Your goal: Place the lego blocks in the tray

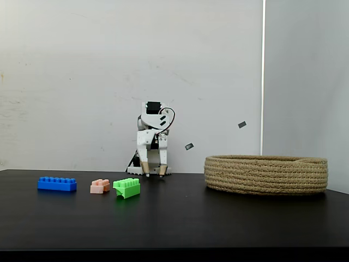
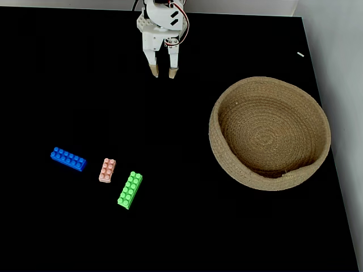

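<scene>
Black counter (image 2: pixel 68 238) carries three bricks: blue (image 2: pixel 68 159), pink (image 2: pixel 107 170), green (image 2: pixel 130 190), all outside the basket (image 2: pixel 227 164). Your pincer (image 2: pixel 162 73) hangs slightly open, empty. Align its fingers across a brick's short sides.

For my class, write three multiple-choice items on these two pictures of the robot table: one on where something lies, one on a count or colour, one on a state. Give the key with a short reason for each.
1. In the fixed view from above, which brick lies nearest the basket?
A. blue
B. pink
C. green

2. How many bricks are in the basket?
A. none
B. one
C. three

3. How is the robot's hand?
A. shut on the pink brick
B. open, holding nothing
C. resting inside the basket

Key:
1 C: the green brick lies right of the pink brick and the blue brick, closest to the basket.
2 A: its coiled floor is bare and all three bricks lie on the table.
3 B: the hand has its fingertips apart, with nothing between them.
</scene>
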